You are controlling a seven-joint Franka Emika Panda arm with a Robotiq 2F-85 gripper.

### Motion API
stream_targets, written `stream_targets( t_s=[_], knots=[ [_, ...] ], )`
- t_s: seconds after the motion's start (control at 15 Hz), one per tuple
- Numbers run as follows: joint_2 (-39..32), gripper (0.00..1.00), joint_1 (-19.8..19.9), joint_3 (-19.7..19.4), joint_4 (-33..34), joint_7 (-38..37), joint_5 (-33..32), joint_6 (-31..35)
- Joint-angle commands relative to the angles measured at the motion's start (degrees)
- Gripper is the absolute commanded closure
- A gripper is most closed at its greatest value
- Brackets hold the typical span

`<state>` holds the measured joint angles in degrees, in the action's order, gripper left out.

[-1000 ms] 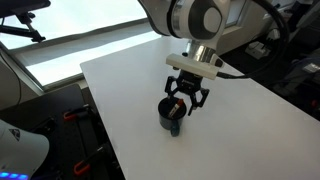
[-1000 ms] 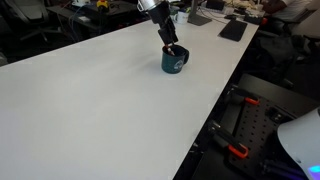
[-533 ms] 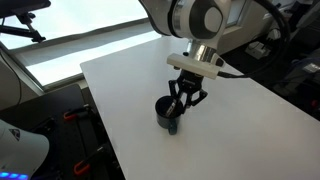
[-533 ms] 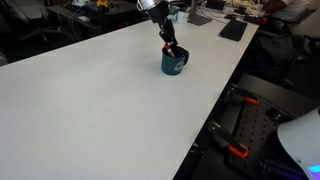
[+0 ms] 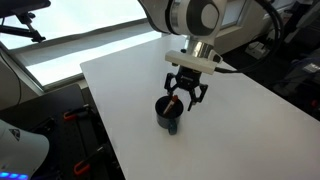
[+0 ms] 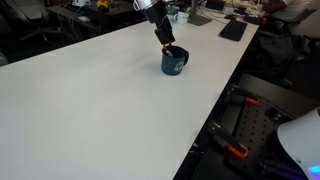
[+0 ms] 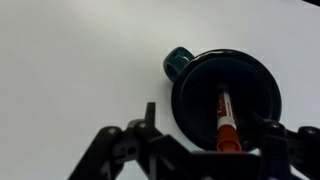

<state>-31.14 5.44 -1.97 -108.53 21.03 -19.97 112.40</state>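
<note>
Your claw (image 5: 186, 98) hangs wide open just above the mug (image 5: 168, 115) and grips nothing. The mug sits mid-frame on the white surface (image 5: 115, 75). In the wrist view it's at lower right, handle pointing upper left. The marker (image 7: 226, 122) stands inside the mug, directly under the claw, between the spread fingers.

A broad white rectangular table (image 6: 90, 100) carries a flat black rectangular pad (image 6: 232, 30) at its far corner; small red-handled tools (image 6: 236, 151) (too blurred to identify) lie below its edge.
</note>
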Motion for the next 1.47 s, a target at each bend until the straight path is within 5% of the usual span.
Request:
stream_targets(
  t_s=[0.0,0.33,0.47,1.0,1.07,1.2,1.27,1.4],
  knots=[
    [1.8,0.00,-1.1,0.6,-1.2,-0.6,-0.3,0.2],
    [1.7,0.00,-1.8,1.1,-1.0,-0.3,0.0,0.3],
    [1.6,0.28,-1.8,1.3,-1.0,-0.3,0.1,0.4],
    [1.6,0.88,-1.5,1.4,-0.8,-0.3,0.8,0.2],
    [1.6,0.47,-1.6,1.4,-0.8,-0.5,0.7,0.1],
    [1.9,0.51,-1.5,1.3,-1.3,-0.6,0.8,0.6],
    [2.0,0.88,-1.5,1.3,-1.4,-0.7,0.6,0.7],
    [2.0,0.92,-1.5,1.3,-1.6,-0.9,0.6,0.9]
  ],
)
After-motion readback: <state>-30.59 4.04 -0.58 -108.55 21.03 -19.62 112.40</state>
